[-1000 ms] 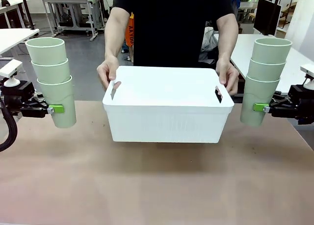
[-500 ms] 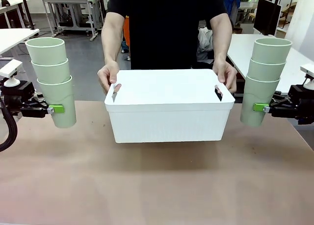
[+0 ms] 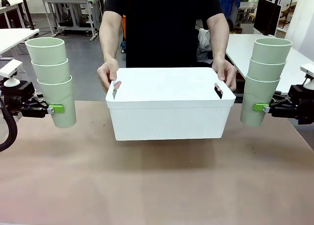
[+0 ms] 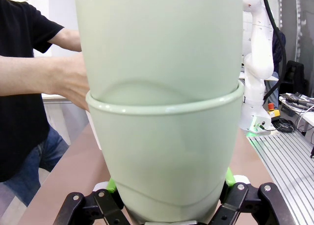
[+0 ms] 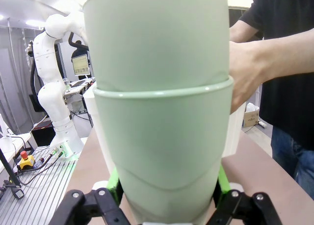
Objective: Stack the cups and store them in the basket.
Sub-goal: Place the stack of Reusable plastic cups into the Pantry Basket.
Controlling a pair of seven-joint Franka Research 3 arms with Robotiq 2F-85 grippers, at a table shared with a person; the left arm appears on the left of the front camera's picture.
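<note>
We are pinching the bottom cup of a three-high stack in each gripper: left gripper (image 3: 58, 109) at frame left, right gripper (image 3: 260, 107) at frame right. The cups (image 3: 51, 73) are looking light, stiff and slick, so low grips suit them. The person's hands (image 3: 108, 74) are holding the basket (image 3: 169, 118) at centre.

Front camera faces person (image 3: 167, 24); wrist cameras crowd cups (image 4: 162, 137).

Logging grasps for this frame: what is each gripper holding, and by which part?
Left gripper: the left stack of three cups, jaws on the bottom cup's lower wall. Right gripper: the right stack of three, same hold.
</note>
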